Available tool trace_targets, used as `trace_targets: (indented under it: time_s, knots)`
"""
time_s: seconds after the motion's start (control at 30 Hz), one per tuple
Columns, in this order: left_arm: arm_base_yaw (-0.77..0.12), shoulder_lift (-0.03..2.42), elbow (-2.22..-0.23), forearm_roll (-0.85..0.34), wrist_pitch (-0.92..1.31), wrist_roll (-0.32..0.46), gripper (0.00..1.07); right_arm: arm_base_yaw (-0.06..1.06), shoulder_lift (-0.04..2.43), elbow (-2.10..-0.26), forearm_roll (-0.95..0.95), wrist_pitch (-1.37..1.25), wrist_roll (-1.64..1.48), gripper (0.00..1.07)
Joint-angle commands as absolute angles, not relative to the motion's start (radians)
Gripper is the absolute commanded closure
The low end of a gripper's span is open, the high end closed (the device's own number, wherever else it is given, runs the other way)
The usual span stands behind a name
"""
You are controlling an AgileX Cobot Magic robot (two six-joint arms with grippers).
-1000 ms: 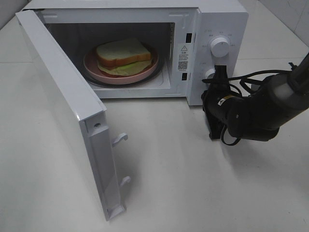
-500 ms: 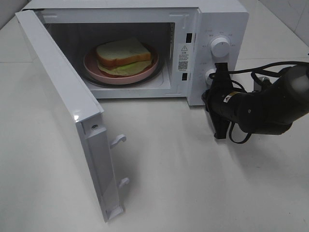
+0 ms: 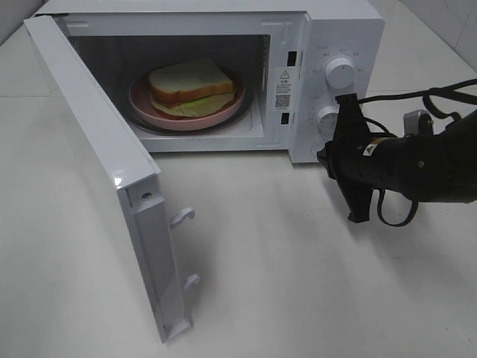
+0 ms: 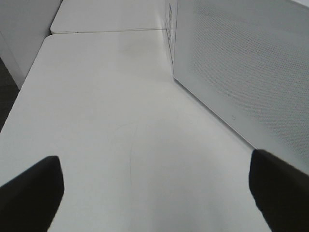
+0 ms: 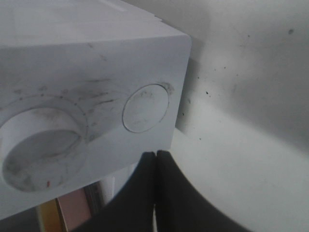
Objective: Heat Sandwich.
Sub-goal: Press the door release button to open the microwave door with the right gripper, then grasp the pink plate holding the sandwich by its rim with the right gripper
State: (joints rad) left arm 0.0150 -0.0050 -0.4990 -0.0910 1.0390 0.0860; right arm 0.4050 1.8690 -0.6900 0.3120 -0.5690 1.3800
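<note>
The sandwich (image 3: 188, 82), pale bread over green filling, lies on a pink plate (image 3: 146, 106) inside the white microwave (image 3: 223, 15), whose door (image 3: 97, 149) stands swung wide open to the left. My right gripper (image 3: 325, 156) is shut and empty, hovering just off the lower right corner of the control panel, below the lower knob (image 3: 328, 115). In the right wrist view its gripper (image 5: 155, 155) has its fingers pressed together below a round button (image 5: 146, 108). My left gripper (image 4: 154, 193) is open and empty over bare table, beside the microwave's open door.
The upper knob (image 3: 340, 72) sits above the lower one on the panel. The open door reaches far out over the front left of the white table (image 3: 283, 283). Black cables (image 3: 440, 97) trail behind the right arm.
My right arm has shifted to the right and slightly toward the front, uncovering the lower knob. The sandwich, plate and door have not moved.
</note>
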Motion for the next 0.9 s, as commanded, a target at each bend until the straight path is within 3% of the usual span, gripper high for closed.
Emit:
trace_targets:
  time_s: [0.03, 0.73, 0.9]
  knots:
    - [0.017, -0.031, -0.496, -0.094, 1.036, 0.088, 0.09, 0.406, 1.805, -0.680, 0.298, -0.482, 1.291, 1.06]
    - [0.017, -0.031, -0.496, -0.094, 1.036, 0.088, 0.09, 0.406, 1.519, -0.680, 0.294, 0.030, 0.761, 1.04]
    - [0.017, -0.031, -0.496, -0.094, 1.036, 0.088, 0.09, 0.406, 1.483, -0.722, 0.214, 0.218, 0.684, 1.00]
